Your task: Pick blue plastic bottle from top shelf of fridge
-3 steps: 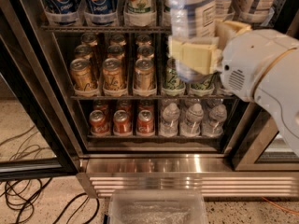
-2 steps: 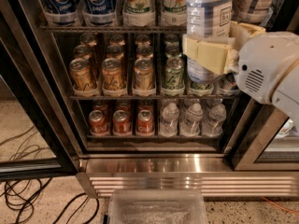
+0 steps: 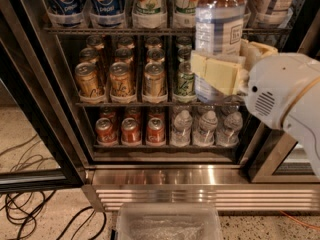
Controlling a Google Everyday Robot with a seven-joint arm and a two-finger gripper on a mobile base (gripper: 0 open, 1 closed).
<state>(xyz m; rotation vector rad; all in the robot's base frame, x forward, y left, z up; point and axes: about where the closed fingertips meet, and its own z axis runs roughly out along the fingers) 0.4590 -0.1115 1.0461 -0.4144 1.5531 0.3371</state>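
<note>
The tool [image 3: 223, 70] was clenched around the blue plastic bottle [image 3: 218, 31], one pale finger [image 3: 215, 74] lying across its front just under the striped label. The bottle stood upright in front of the fridge [image 3: 200, 176], right of centre. Its neck ran out of the top of the view and its base hung level with the middle rack, so it was off the top shelf [image 3: 115, 30] and in front of it.

On that shelf sat two Pepsi bottles [image 3: 62, 1] at the left, then two 7up bottles [image 3: 150, 4], with more bottles partly hidden at the far right. Below were rows of gold cans [image 3: 122, 79] and a green can [image 3: 185, 81] just beside the held bottle, which covered whatever stood to that can's right. The lowest rack held red cans [image 3: 131, 130] and small water bottles [image 3: 205, 129]. The white arm [image 3: 285, 94] came in from the right and blocked the fridge's right edge. The open door [image 3: 30, 109] stood at the left, cables [image 3: 30, 209] lay on the floor, and a clear tub [image 3: 167, 224] sat in front of the steel base.

Compared with 0.7 s before, the bottle and tool sat lower and slightly further left, while the cans and shelves kept their places. A full second before, they had been further left still.
</note>
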